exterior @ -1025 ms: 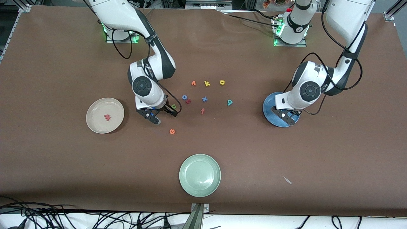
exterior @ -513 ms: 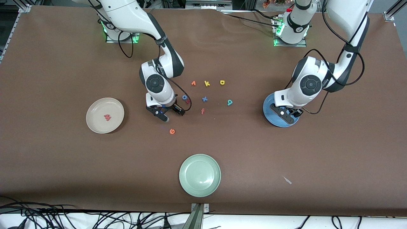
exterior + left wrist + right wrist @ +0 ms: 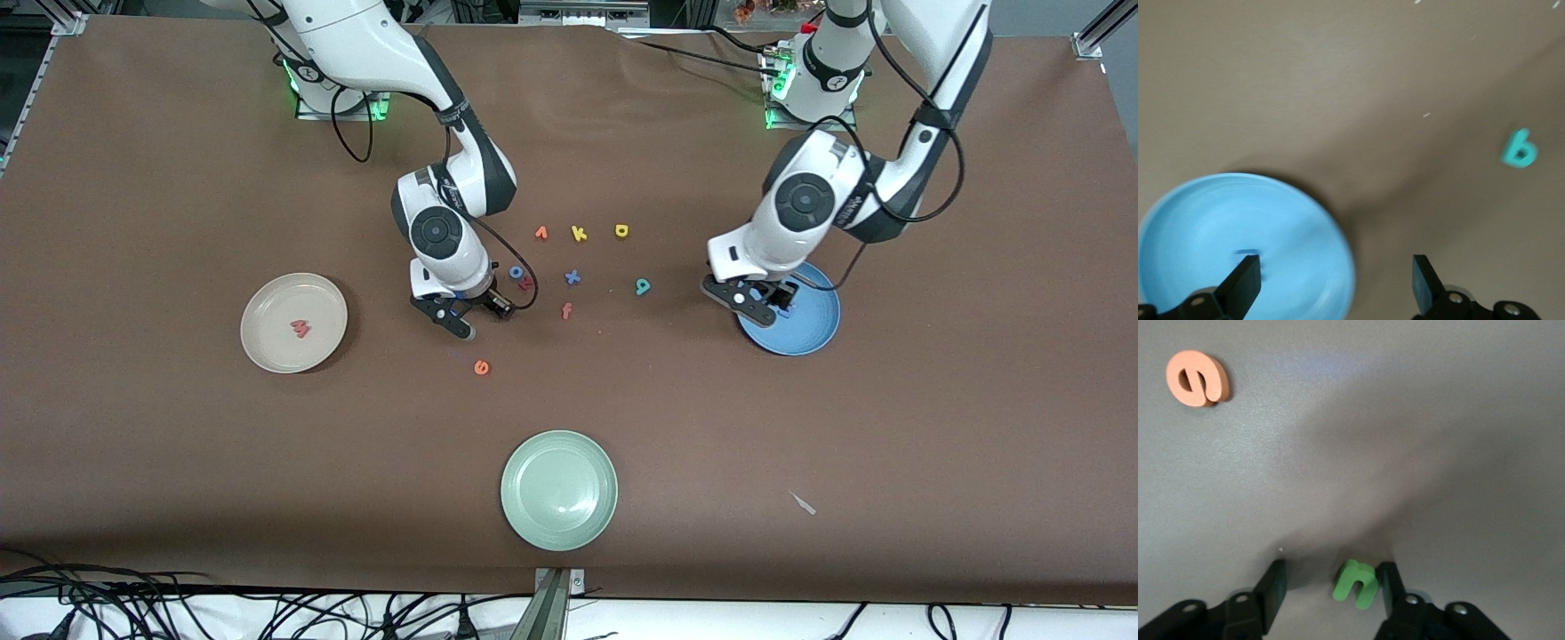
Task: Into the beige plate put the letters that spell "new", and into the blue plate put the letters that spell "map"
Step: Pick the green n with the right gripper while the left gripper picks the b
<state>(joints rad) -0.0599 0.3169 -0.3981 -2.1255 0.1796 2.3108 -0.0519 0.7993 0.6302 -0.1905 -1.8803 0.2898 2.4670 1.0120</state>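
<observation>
**Progress: one letter confirmed placed, a second probable, four outstanding**

The pinkish-red w (image 3: 300, 328) is found inside the beige plate (image 3: 267, 351), toward the right arm's end of the counter (image 3: 178, 462). The green n (image 3: 1357, 583) lies on the counter between the fingers of the right gripper (image 3: 467, 318). One finger is against the letter and a gap is left at the other, so no grip is judged made. The orange e (image 3: 481, 366) lies on the counter, nearer to the front camera than that gripper.

In the blue plate (image 3: 813, 333), toward the left arm's end, a small mark is seen in the left wrist view. It is taken to be the light-blue m (image 3: 1246, 253), though this cannot be confirmed. The left gripper (image 3: 756, 302) is held over the plate's rim, fingers spread wide and empty. The teal p (image 3: 642, 285) and the yellow a (image 3: 621, 231) lie on the counter among the unused letters.

By this reckoning, n and e are owed to the beige plate, a and p to the blue.
</observation>
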